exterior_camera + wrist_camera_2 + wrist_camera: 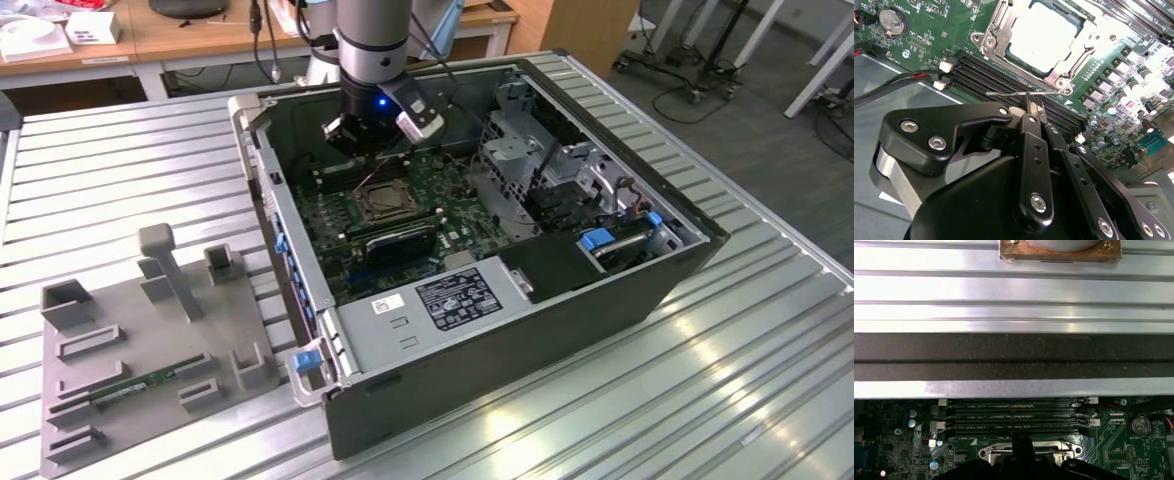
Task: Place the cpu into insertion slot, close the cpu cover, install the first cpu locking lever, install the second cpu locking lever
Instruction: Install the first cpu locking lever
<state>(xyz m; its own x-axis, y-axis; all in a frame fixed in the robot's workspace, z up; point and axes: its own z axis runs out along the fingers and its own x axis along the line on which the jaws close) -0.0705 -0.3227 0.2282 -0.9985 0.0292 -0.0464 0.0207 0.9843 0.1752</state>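
1. One hand [1035,107] in the second wrist view, all but closed, its fingertips [1030,114] pinched on one thin wire locking lever [1004,94].
2. Lever stretched along the socket's side nearest the hand, over the long black memory slots [984,70], its flattened free end sticking out past the fingertips.
3. One cpu [1041,42], silvery top up, seated in the one insertion slot [986,41] on the green motherboard [919,45].
4. One cpu cover [1002,25] lying flat around the cpu, its square cut-out framing the chip's top.
5. Counted in the first wrist view: four memory slots side by side, between the socket and the motherboard's edge along the case wall. Also one coin battery [1140,425] toward a corner of the board.
6. In the exterior view, one arm [371,40] standing over one open computer case [534,290], with the hand low inside, near the case's far wall.
7. Case lying on the slatted metal surface [120,170], across its middle and close to its far edge.
8. One grey fixture tray [80,420] toward the surface's near edge at the exterior view's left, just beside the case. One green memory stick [140,385] lying in it.
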